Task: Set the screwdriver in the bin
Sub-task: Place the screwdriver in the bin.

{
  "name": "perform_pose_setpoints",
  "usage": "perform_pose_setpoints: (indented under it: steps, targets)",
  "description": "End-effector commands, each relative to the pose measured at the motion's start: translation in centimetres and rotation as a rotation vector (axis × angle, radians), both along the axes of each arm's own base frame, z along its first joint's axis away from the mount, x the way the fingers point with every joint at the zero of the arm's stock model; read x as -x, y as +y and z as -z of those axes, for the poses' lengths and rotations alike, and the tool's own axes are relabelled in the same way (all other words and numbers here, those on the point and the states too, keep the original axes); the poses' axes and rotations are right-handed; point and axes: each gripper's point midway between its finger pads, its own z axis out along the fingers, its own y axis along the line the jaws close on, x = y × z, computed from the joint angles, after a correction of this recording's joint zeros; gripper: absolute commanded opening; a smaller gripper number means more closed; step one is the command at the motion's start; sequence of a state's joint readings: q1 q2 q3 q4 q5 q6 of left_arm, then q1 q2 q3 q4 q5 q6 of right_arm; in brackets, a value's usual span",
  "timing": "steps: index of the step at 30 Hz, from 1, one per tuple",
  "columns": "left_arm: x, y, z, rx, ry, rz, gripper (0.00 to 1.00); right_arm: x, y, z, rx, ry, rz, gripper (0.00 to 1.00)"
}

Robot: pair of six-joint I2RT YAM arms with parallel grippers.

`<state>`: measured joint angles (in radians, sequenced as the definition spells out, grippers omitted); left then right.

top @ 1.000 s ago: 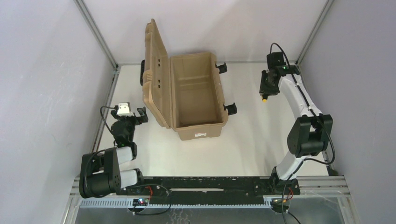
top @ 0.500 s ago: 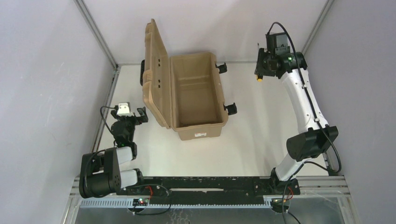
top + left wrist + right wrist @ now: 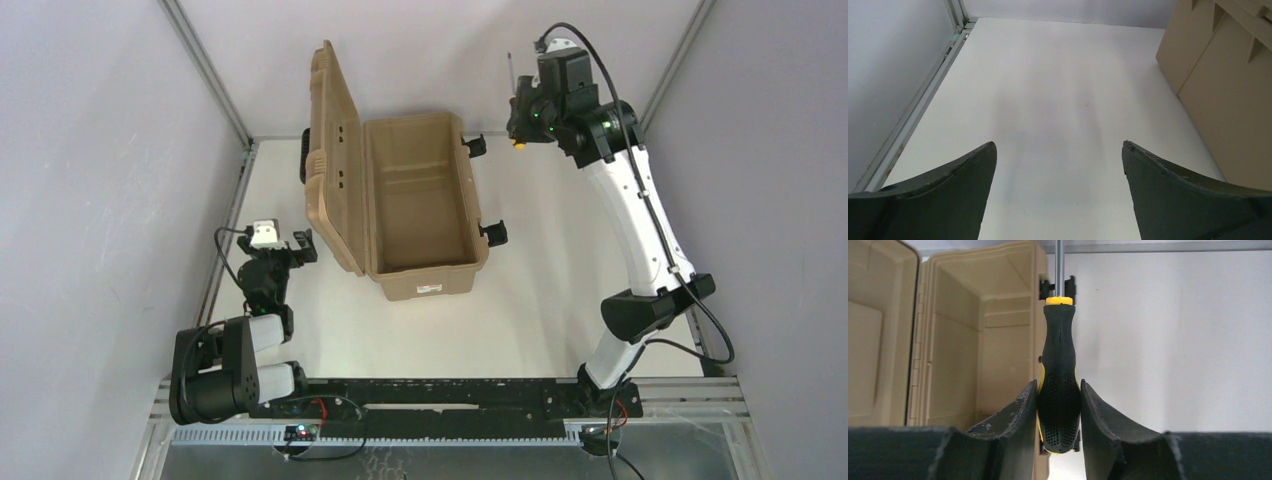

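Holding the screwdriver (image 3: 1058, 350) is my right hand (image 3: 1058, 390), its two fingers closed down to the width of the black handle and gripping the lower, dimpled part. The yellow-orange collar and the thin metal shaft stick out beyond the fingertips, pointing toward the far edge of the counter (image 3: 560, 290).

The tool is lifted off the counter and hangs near the far edge, some way in from the far right corner. That puts it just to the right of the bin (image 3: 405, 283), by its far right corner and not over the opening.

I judge the pickup and lift done. What is left is to carry the tool leftward over the open tub and let go.

The bin stands toward the far edge, left of the middle. Its lid (image 3: 330, 150) is swung up on the left side, and I see nothing inside.

My left hand (image 3: 1059, 150) sits low near the left edge, spread wide with nothing between its fingers.

Counting: one screwdriver, one bin, one lid, and two black latches (image 3: 493, 233) on the bin's right wall. There are two hands, one loaded and one empty.
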<state>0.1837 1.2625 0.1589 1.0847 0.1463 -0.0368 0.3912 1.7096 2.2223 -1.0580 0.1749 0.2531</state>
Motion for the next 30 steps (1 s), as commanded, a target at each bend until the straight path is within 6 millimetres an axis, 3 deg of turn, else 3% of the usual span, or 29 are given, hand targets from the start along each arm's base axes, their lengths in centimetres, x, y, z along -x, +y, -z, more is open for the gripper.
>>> perform_pose_setpoints:
  steps: [1, 11, 30]
  targets:
    - [0.3, -0.3, -1.3, -0.003, -0.073, 0.015, 1.00, 0.0, 3.2, -1.2, -0.057, -0.040, -0.012, 0.00]
    - [0.3, -0.3, -1.4, -0.003, -0.073, 0.015, 1.00, 0.4, 9.4, 0.6, -0.073, -0.028, -0.078, 0.00]
    - [0.3, -0.3, -1.3, -0.003, -0.073, 0.015, 1.00, 0.1, 15.7, 7.0, -0.058, 0.059, -0.068, 0.00]
